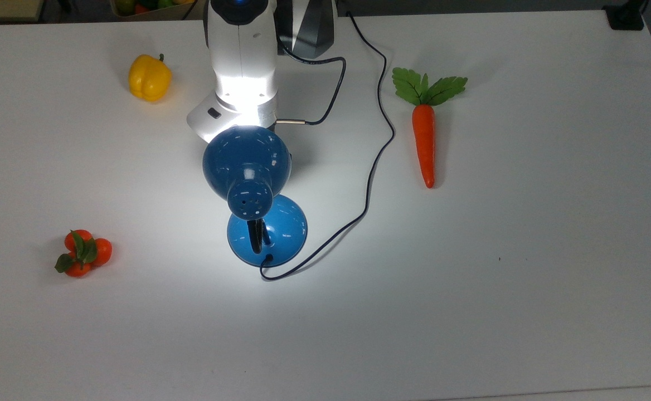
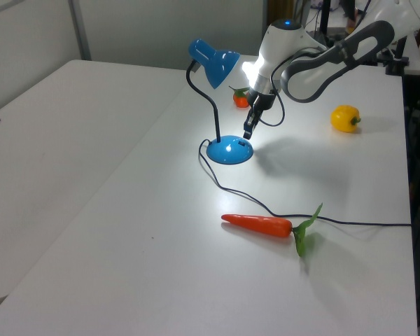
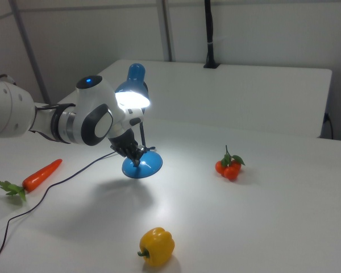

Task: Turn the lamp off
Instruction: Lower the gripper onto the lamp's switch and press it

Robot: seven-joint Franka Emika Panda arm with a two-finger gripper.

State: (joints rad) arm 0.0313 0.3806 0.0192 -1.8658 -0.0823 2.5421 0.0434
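- The lamp (image 1: 256,189) stood near the middle of the white desk (image 1: 526,278) and was lit, throwing a bright pool of light around its round blue base (image 2: 229,150)
- Its shade (image 3: 132,91) glowed white underneath in the right view, and the black neck (image 2: 211,112) curved up from the base to the shade
- The end effector (image 2: 249,131) pointed down at the base's far edge in the left view — just above it, with contact impossible to judge
- Its fingers looked pressed together, closed on nothing
- The white arm (image 1: 242,50) reached in from the top view's upper edge, its wrist tucked under the shade and brightly lit
- A thin dark cord (image 1: 378,128) ran from the base toward the top view's upper edge — passing just beside a carrot (image 1: 424,139)
- A yellow pepper (image 1: 149,77) lay at the top view's upper left, well apart from the lamp
- A cluster of small tomatoes (image 1: 83,252) sat at the top view's lower left
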